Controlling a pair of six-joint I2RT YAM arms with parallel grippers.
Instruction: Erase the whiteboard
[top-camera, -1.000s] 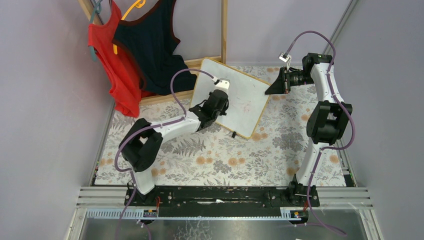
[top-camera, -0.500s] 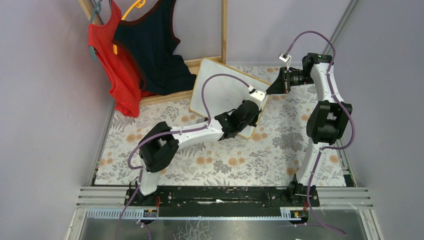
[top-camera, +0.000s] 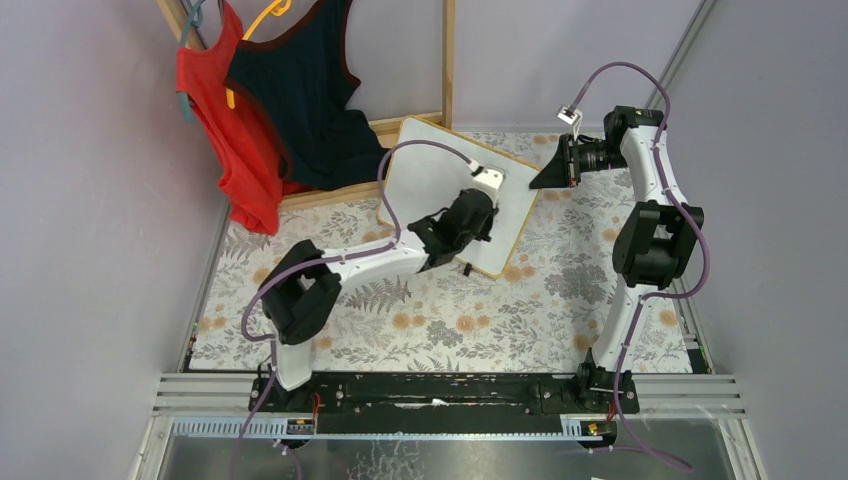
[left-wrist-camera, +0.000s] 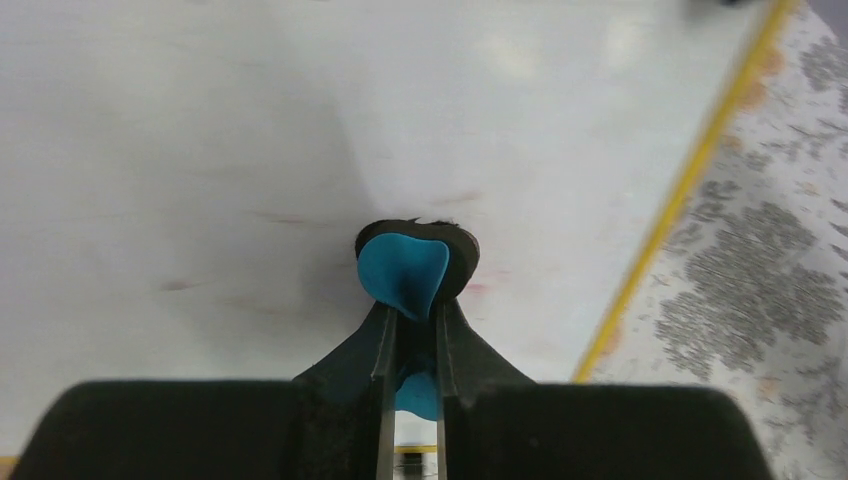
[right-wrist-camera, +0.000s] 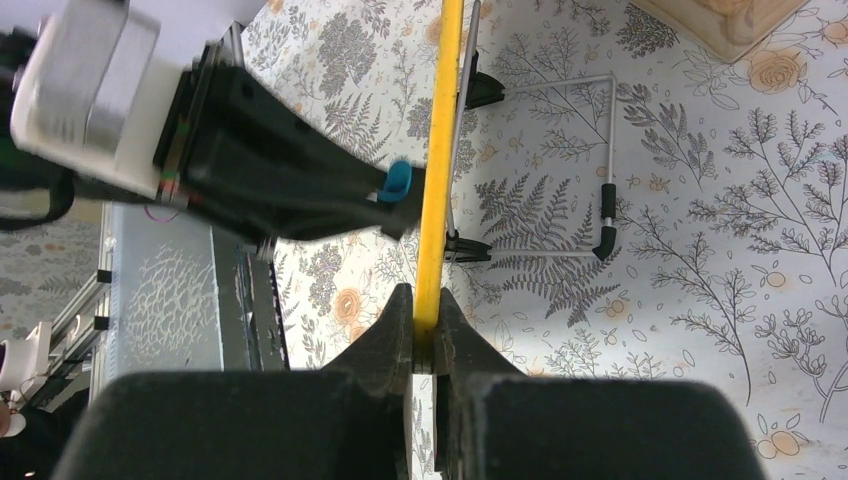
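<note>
Floral-cloth table (top-camera: 560, 300), back part: wood-framed rectangular whiteboard (top-camera: 430, 175), propped up. Right claw (right-wrist-camera: 422, 335) clamped on its frame edge, left claw (left-wrist-camera: 415, 300) clamped on small blue eraser pad (left-wrist-camera: 403, 272) touching the board. Mostly wiped imo, faint red smudges (left-wrist-camera: 280, 218) left.

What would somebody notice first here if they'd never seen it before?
First, the whiteboard in the middle of the flowery table. The left gripper presses a blue eraser onto it, and the right gripper pinches its wooden edge. Next come the red top and dark top hanging at the back left.
</note>
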